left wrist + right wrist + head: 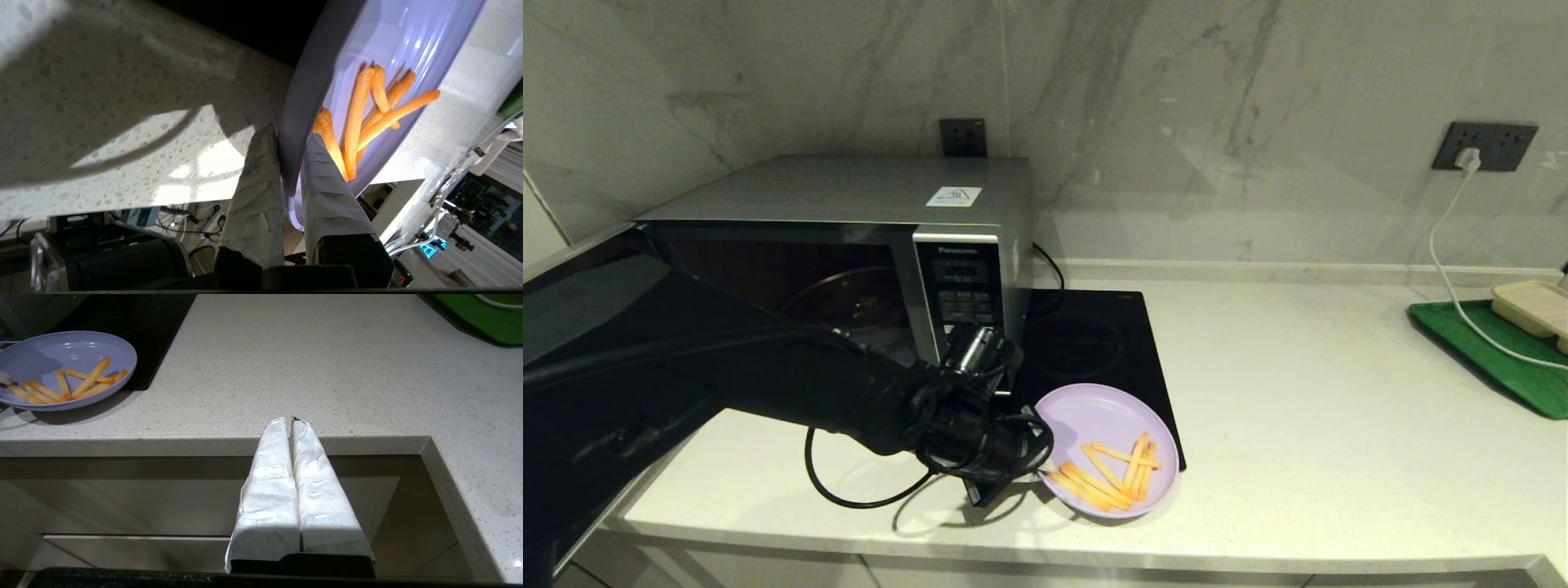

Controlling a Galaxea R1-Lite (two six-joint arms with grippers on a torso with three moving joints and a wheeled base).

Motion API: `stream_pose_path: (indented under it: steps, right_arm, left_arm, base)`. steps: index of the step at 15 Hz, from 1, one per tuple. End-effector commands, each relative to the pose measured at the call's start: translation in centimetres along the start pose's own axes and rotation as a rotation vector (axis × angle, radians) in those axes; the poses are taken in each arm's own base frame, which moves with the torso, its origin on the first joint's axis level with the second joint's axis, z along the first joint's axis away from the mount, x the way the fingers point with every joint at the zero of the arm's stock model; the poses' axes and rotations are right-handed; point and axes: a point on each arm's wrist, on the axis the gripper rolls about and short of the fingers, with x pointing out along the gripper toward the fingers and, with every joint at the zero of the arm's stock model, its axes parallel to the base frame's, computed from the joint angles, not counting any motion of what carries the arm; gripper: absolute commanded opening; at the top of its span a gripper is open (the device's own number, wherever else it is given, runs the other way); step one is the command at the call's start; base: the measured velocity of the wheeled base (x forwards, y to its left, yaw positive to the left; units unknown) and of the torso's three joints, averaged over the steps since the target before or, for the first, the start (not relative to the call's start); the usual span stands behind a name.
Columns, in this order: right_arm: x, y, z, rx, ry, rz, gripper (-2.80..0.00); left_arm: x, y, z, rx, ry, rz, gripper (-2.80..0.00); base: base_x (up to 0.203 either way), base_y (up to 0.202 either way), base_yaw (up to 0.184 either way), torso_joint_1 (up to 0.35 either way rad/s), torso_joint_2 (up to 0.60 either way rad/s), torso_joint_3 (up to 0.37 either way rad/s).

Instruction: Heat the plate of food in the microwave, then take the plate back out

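The lilac plate of food (1086,412) sits at the counter's front, its far side overlapping the black hob's corner; orange fry sticks (1107,474) lie in its near half. My left gripper (1039,472) is shut on the plate's left rim. The left wrist view shows one finger under the plate (392,36) and one inside it, next to the fries (359,110). I cannot tell whether the plate rests on the counter or hangs just above it. The microwave (849,196) stands behind with its door (596,343) swung open to the left. My right gripper (291,419) is shut and empty, parked above the counter edge, with the plate (69,351) far off.
A flat black induction hob (1094,343) lies right of the microwave. At the far right a green tray (1494,351) holds a beige rectangular tray (1535,306), and a white cable (1445,261) runs to a wall socket. My left arm's cable loops over the counter's front.
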Motion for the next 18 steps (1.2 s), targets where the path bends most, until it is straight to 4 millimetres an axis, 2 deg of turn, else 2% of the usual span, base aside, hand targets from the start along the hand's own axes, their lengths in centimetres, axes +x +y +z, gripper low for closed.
stream_pose_path:
  steps: [1, 6, 7, 12, 14, 16, 18]
  right_arm:
    - [0.0, 0.0, 0.0, 0.000, 0.002, 0.000, -2.80]
    - [0.0, 0.0, 0.0, 0.000, 0.002, 0.000, -2.80]
    - [0.0, 0.0, 0.0, 0.000, 0.002, 0.000, -2.80]
    - [0.0, 0.0, 0.0, 0.000, 0.002, 0.000, -2.80]
    - [0.0, 0.0, 0.0, 0.000, 0.002, 0.000, -2.80]
    - [0.0, 0.0, 0.0, 0.000, 0.002, 0.000, -2.80]
    - [0.0, 0.0, 0.0, 0.000, 0.002, 0.000, -2.80]
  left_arm:
    - [0.0, -0.3, 0.2, -0.007, -0.008, 0.002, -2.80]
    - [0.6, -0.3, 0.6, -0.019, -0.028, 0.037, -2.80]
    - [0.6, -0.3, 0.7, -0.021, -0.032, 0.035, 0.00]
    - [0.1, -0.5, 1.0, -0.029, -0.044, 0.023, 0.00]
    - [-0.7, -0.5, 1.4, -0.038, -0.058, 0.014, 0.00]
    - [-2.5, -0.6, 1.5, -0.043, -0.076, -0.007, 0.00]
    - [-5.2, -0.8, 1.0, -0.042, -0.091, -0.026, 0.00]
  base:
    - [0.000, 0.000, 0.000, 0.000, 0.00, 0.000]
    - [0.000, 0.000, 0.000, 0.000, 0.00, 0.000]
    - [0.000, 0.000, 0.000, 0.000, 0.00, 0.000]
    - [0.000, 0.000, 0.000, 0.000, 0.00, 0.000]
    - [0.000, 0.000, 0.000, 0.000, 0.00, 0.000]
    - [0.000, 0.000, 0.000, 0.000, 0.00, 0.000]
    - [0.000, 0.000, 0.000, 0.000, 0.00, 0.000]
